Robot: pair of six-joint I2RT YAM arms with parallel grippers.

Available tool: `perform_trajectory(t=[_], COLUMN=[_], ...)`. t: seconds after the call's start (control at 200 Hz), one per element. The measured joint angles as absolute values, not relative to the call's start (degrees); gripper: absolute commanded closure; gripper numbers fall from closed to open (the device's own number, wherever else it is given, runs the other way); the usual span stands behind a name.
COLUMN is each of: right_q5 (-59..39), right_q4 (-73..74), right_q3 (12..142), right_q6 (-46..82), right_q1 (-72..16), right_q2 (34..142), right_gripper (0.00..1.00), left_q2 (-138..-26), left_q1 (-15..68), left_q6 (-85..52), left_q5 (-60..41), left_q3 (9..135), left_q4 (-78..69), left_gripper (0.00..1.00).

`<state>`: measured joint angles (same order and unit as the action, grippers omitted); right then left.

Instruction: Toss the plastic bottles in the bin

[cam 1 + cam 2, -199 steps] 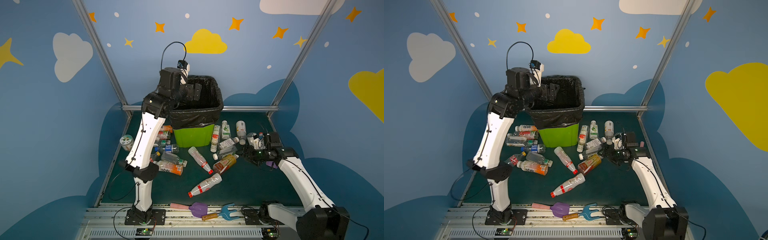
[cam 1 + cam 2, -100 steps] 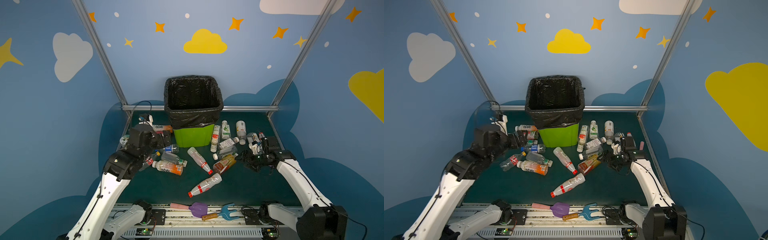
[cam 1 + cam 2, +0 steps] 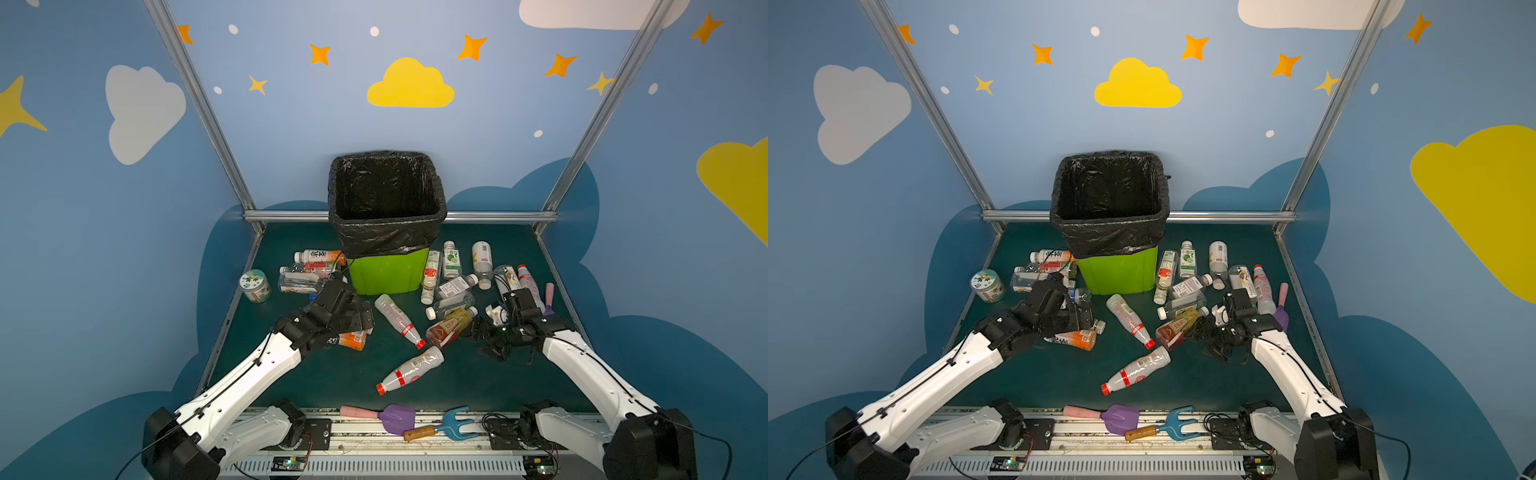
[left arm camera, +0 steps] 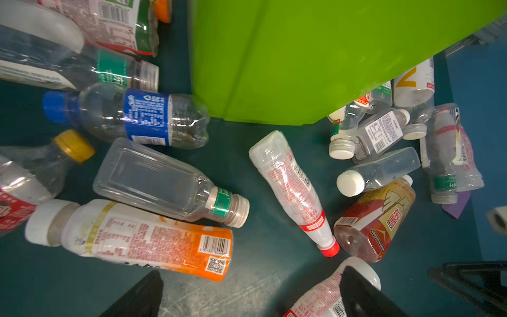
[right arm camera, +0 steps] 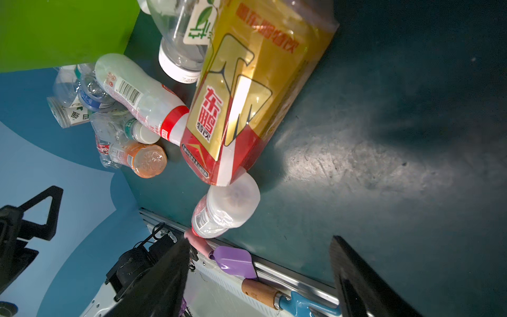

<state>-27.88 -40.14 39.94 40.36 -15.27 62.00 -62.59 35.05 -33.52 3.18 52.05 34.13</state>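
Hovering low with jaws spread and empty, the left gripper [image 4: 251,285] sits beside the orange-label bottle [image 4: 153,241], near-left of the bin [image 3: 386,272]. The right gripper [image 5: 258,255], likewise spread and empty, faces the gold-red bottle [image 5: 247,96]. Other plastic bottles [image 3: 409,372] lie scattered around the far-centre bin.

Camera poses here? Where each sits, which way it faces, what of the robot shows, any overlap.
Top views: high in front, looking down over the table toward the bin; left arm and right arm show whole, with left hand and right hand.
Left wrist: on the left arm, looking down at the orange-label bottle and the bin's green wall; open fingertips show.
Right wrist: on the right arm, low, facing the gold-red bottle; open fingertips show.
Shared: every view shows the gold-red bottle and the bin.
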Motion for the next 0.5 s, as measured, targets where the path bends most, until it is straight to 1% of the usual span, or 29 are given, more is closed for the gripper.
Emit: perform_trajectory(t=[0.15,0.35,0.501], right_q5=[-26.02,-23.94,-22.87], right_q4=[-38.24,-35.73,-34.50], right_q3=[39.46,37.76,37.17], right_q6=[42.87,44.69,45.25], right_q1=[-15.38,-15.38,-15.38], right_q2=[61.34,61.60,63.77], right_gripper=[0.22,0.21,0.22], left_q2=[-66.15,-66.76,-68.27], left_q1=[35.05,35.05,35.07], left_q6=[-34.39,-34.98,-34.79], left_q5=[0.49,-1.52,-2.63], left_q3=[52.03,52.03,52.03], left_q4=[31.31,29.30,29.34], left_gripper=[0.00,0.00,0.00])
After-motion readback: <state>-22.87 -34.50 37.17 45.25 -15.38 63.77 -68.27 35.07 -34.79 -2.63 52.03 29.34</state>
